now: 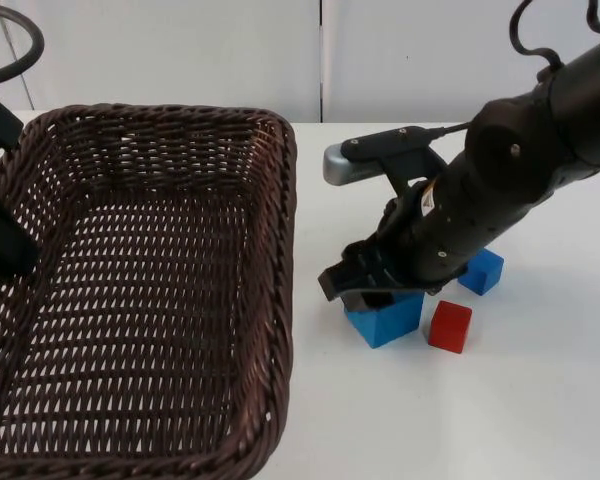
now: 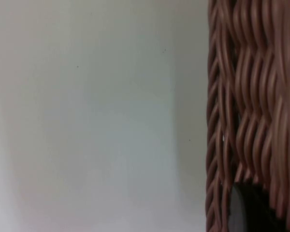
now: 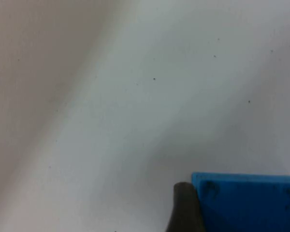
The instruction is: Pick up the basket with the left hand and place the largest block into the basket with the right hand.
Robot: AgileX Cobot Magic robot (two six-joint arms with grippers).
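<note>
My right claw (image 1: 365,288) straddles the largest blue block (image 1: 388,316), grip uncertain (left claw (image 1: 5,245) holds the basket (image 1: 280,300) just left).

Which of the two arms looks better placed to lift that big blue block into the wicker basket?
The right. The right gripper is already down at the large blue cube, a fingertip against its side. The left gripper sits at the dark brown wicker basket's far rim, across from the cubes.
</note>
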